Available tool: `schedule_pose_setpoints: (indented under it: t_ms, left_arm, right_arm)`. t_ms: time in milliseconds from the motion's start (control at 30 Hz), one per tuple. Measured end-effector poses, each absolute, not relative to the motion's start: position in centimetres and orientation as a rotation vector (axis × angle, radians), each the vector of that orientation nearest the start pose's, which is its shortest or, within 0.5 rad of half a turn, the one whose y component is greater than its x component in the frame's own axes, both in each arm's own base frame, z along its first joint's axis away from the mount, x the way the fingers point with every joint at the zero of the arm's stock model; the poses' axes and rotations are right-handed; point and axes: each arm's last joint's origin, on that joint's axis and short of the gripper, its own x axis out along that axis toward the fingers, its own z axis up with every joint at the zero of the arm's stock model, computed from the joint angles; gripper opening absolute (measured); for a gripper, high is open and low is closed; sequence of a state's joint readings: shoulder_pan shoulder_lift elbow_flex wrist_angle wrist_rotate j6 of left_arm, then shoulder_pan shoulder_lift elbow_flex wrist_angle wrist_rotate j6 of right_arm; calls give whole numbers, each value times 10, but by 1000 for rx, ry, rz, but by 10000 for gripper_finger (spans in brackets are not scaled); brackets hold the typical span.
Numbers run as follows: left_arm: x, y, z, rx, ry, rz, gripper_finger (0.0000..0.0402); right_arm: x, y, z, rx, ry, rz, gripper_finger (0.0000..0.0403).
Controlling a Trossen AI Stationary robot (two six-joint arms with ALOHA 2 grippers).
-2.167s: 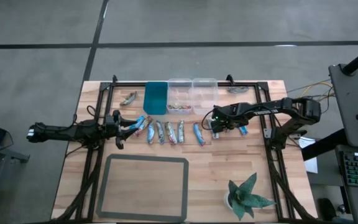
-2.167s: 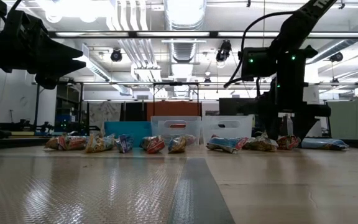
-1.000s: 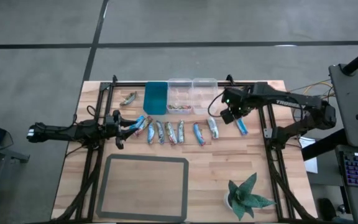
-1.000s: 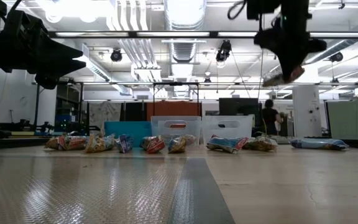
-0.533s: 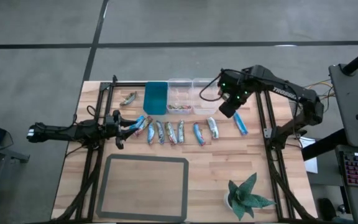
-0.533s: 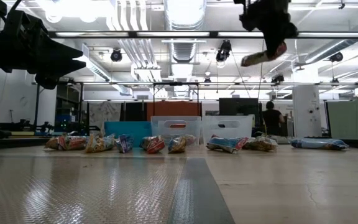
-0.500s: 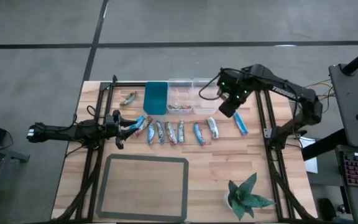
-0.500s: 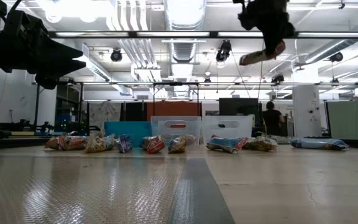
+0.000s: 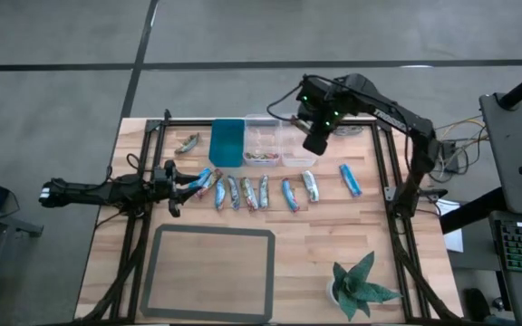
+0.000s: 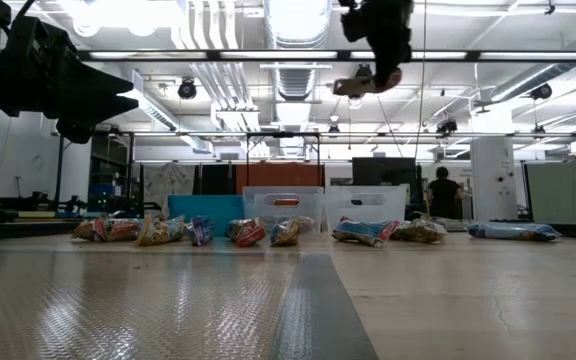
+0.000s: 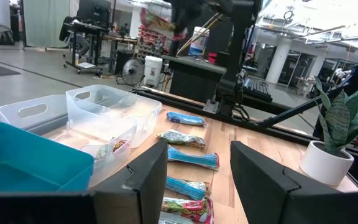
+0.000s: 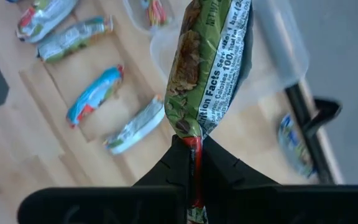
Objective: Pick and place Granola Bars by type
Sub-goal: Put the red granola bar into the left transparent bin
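Green-wrapped bar (image 12: pixel 213 59) in right tool (image 12: pixel 191 163)

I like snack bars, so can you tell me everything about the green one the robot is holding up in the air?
The green granola bar has a shiny, crinkly wrapper with a picture of oats and white nutrition print. The right gripper pinches one sealed end between its shut dark fingers, so the bar sticks out past them. It hangs high in the air, over the clear bin at the back of the table. Nothing else touches it.
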State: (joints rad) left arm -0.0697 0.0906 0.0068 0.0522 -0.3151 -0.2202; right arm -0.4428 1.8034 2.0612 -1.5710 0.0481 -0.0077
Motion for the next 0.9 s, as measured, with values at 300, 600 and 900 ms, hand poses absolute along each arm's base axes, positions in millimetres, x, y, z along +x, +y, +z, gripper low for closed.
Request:
schedule_pose_setpoints:
  t_ms: [300,600,900]
  left_arm:
    - [102,2,164,-213,4,248,159]
    - [102,2,164,-213,4,247,159]
    - [102,2,164,-213,4,248,159]
  right_arm:
    - [325,-167,384,127,1292,-381,9]
    - [355,-186,357,17,1363,-312,9]
    - [375,-202,322,-19,1428,-326,8]
